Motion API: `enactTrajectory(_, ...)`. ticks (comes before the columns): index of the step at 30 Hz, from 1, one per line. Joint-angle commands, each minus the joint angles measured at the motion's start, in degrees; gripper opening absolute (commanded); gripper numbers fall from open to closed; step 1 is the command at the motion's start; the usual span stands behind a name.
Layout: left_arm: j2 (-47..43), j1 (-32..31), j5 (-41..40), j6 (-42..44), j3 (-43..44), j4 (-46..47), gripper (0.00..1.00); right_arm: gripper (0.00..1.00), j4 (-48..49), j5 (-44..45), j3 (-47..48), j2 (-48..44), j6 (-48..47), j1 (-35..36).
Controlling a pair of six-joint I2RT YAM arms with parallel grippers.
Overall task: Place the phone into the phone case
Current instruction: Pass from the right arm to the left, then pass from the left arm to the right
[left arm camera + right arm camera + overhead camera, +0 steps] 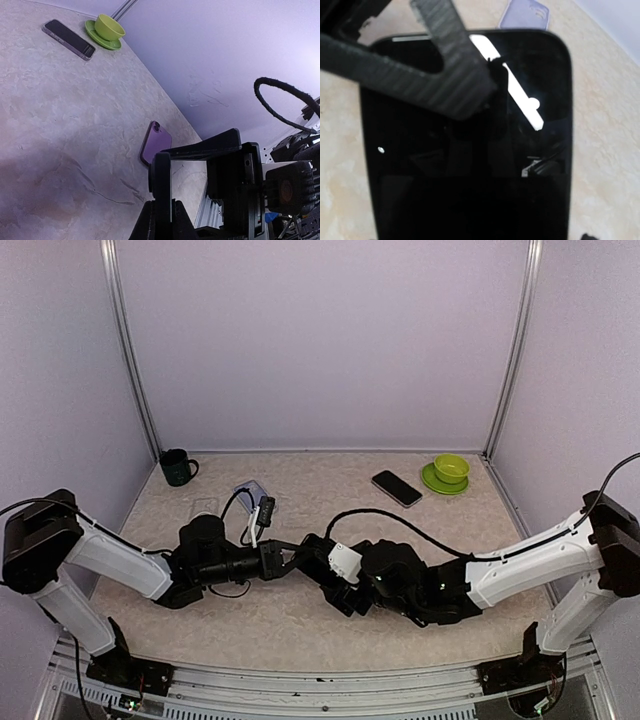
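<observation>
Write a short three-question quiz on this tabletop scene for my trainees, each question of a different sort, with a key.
1. Fill in: the left gripper is ___ (open or shut) on the black phone.
2. True or false: a second phone lies on the table beside the green saucer.
3. Multiple choice: what stands on that saucer? A a spoon; B a green cup; C a banana.
Key: 1 shut; 2 true; 3 B.

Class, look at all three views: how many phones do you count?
3. The first phone is pinched by the left gripper between the two arms; the second phone lies at the rear right beside the green saucer. A third, purple phone lies on the table, partly hidden by the left arm in the top view.
</observation>
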Motion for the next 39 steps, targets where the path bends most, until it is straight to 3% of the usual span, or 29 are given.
enactTrajectory(1, -3.56, 0.22, -0.03, -0.69, -1.43, 3.62, 0.00, 0.88, 3.86, 1.21, -1.41, -3.32, 0.19, 0.30)
enactTrajectory(5, -5.49, 0.22, -1.23, -0.58, -2.80, 5.08, 0.00, 0.99, 4.95, 1.84, -2.75, -5.57, 0.81, 0.30)
enactTrajectory(22, -10.30, 0.13, -1.80, -0.06, -5.17, 9.09, 0.00, 1.00, 2.66, -1.11, -4.92, -15.14, 9.84, -4.07)
enactTrajectory(25, -10.89, 0.13, -1.57, 0.37, -5.27, 9.23, 0.06, 1.00, 2.75, -2.32, -5.50, -16.92, 11.30, -4.87)
enactTrajectory(28, -11.49, 0.13, -3.38, -0.02, -5.65, 9.31, 0.00, 1.00, 2.67, -4.39, -5.86, -18.46, 13.40, -5.91)
enactTrajectory(39, -15.51, 0.13, -6.15, -1.50, -8.54, 17.06, 0.00, 0.99, 6.80, -20.71, -7.16, -22.35, 23.26, -9.39)
